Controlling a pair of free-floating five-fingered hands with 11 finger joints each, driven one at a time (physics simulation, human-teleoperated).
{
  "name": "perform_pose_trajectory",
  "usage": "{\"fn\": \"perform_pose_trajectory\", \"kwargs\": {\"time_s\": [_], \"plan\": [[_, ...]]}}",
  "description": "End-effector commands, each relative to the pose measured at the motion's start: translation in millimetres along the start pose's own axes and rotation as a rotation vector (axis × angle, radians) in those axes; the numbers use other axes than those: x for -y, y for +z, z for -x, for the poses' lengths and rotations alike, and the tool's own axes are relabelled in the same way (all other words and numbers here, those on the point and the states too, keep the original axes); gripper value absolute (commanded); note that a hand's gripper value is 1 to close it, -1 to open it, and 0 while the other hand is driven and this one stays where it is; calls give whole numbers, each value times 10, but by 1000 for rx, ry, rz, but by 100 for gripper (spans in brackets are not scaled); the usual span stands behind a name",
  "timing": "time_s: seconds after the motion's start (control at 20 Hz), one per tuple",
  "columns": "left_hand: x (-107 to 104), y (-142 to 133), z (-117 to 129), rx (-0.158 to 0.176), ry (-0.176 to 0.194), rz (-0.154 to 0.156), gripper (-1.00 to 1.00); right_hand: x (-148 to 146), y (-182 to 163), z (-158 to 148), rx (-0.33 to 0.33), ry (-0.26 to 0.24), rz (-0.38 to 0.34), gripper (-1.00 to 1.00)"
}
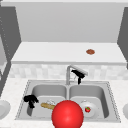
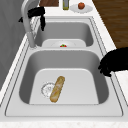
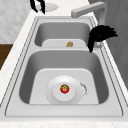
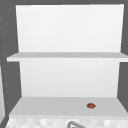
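Fingers of the right hand (image 1: 78, 75) hang curled downward, holding nothing, just under the grey metal faucet spout (image 1: 78, 70); a slip could knock it. Front view: left hand (image 1: 30, 99), fingers curled and holding nothing, sits at the left basin's left wall, near the brown bread loaf (image 1: 47, 106). Left side view: loaf (image 2: 57, 88) overlaps the drain. Right side view: white plate (image 3: 64, 90) carries a red tomato (image 3: 64, 88).

You face a steel double sink (image 1: 110, 100) set in a pale speckled countertop (image 1: 15, 87), with a tiled backsplash (image 1: 37, 71) behind. Above it, two white open shelves (image 4: 62, 56) sit between grey walls (image 1: 10, 25). A dark wooden floor (image 2: 112, 17) lies beyond the counter's front edge.
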Motion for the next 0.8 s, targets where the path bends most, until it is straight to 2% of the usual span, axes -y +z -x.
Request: {"fn": "perform_pose_trajectory", "kwargs": {"time_s": [0.0,0.3,0.4,0.5,0.65,0.75], "plan": [[0,0,0,0,0,0,0,-36,-107,-144,-7,73,-88,-100],[0,0,0,0,0,0,0,-218,-190,-426,-21,162,-120,-100],[0,0,0,0,0,0,0,-268,-183,-420,-64,155,-123,-100],[0,0,0,0,0,0,0,-268,-194,-291,-93,122,-149,-100],[0,0,0,0,0,0,0,-280,-377,-164,-102,80,-203,-100],[0,0,0,0,0,0,0,-259,-391,-133,-104,106,-229,-100]]}}
